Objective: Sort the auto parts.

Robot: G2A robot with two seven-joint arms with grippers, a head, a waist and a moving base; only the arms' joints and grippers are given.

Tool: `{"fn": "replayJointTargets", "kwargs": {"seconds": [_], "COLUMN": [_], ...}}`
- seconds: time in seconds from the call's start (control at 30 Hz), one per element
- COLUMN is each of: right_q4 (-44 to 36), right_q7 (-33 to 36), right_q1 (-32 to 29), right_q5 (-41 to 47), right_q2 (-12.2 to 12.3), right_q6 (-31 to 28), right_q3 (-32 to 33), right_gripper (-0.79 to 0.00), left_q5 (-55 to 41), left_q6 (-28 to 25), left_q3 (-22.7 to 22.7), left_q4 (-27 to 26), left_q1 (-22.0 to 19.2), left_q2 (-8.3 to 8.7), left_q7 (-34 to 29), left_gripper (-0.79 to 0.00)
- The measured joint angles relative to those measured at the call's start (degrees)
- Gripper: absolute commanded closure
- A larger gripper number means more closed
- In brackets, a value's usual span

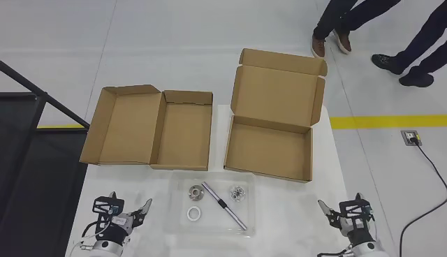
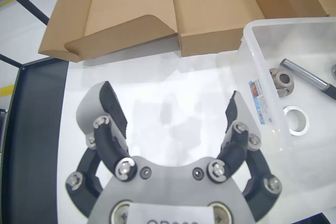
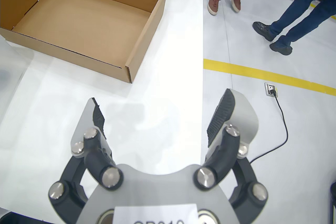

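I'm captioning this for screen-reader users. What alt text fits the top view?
A clear tray holding a shaft, a ring, a collar and a small round part sits at the near edge of a white table, between the open, empty left gripper and right gripper. Behind it lie an open, empty cardboard left box and right box.

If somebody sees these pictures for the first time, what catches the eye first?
Two open cardboard boxes stand at the far side of the table, the left box and the right box. Before them lies the clear bin, holding a long metal rod and a ring. The left tool and the right tool, both open, are at the near corners.
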Motion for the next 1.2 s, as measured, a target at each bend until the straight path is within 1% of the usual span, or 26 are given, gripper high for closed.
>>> {"fn": "replayJointTargets", "kwargs": {"seconds": [0.13, 0.27, 0.33, 0.4, 0.5, 0.67, 0.8, 0.9, 0.97, 1.2], "right_q4": [-0.2, -1.59, -2.65, -4.31, -7.68, -14.6, -19.17, -21.43, -21.75, -21.68], "right_q7": [-0.15, -1.21, -0.63, 0.58, 2.97, 8.74, 13.33, 18.59, 20.51, 19.82], "right_q1": [0.0, -0.48, -0.8, -1.14, -1.85, -2.45, -1.42, 0.87, 1.53, 1.42], "right_q5": [-0.4, -4.9, -6.65, -9.32, -14.33, -22.4, -26.35, -27.62, -27.97, -27.92], "right_q2": [0.02, 0.11, 0.24, 0.54, 1.03, 1.51, 1.7, 1.65, 1.63, 1.63], "right_q6": [-0.24, -1.17, -2.8, -5.96, -10.83, -16.32, -21.03, -24.07, -24.53, -24.43], "right_q3": [-0.13, -0.52, -0.52, -0.21, 0.04, -1.08, -3.45, -6.05, -6.7, -6.59], "right_gripper": [-0.785, -0.785, -0.785, -0.785, -0.785, -0.785, -0.785, -0.785, -0.785, -0.785], "left_q5": [-0.11, -0.94, -1.56, -3.53, -7.8, -15.54, -19.75, -20.83, -20.73, -20.71], "left_q6": [-0.04, -0.67, -0.68, -1.43, -4.56, -11.85, -16.77, -18.65, -18.6, -18.55], "left_q3": [0.0, -0.49, -0.76, -1.39, -3.31, -8.0, -10.83, -12.22, -12.27, -12.22], "left_q4": [0.02, 0.4, 0.14, -0.33, -0.99, -0.91, -0.6, -0.53, -0.55, -0.55], "left_q1": [-0.04, -0.39, -0.16, 0.35, 1.35, 2.81, 3.37, 3.28, 3.26, 3.27], "left_q2": [-0.01, -0.09, -0.16, -0.24, -0.23, 0.04, 0.3, 0.5, 0.5, 0.5], "left_q7": [0.0, 0.3, 0.84, 1.83, 3.15, 4.62, 3.06, 1.15, 1.07, 1.14], "left_gripper": [-0.785, -0.785, -0.785, -0.785, -0.785, -0.785, -0.785, -0.785, -0.785, -0.785]}}
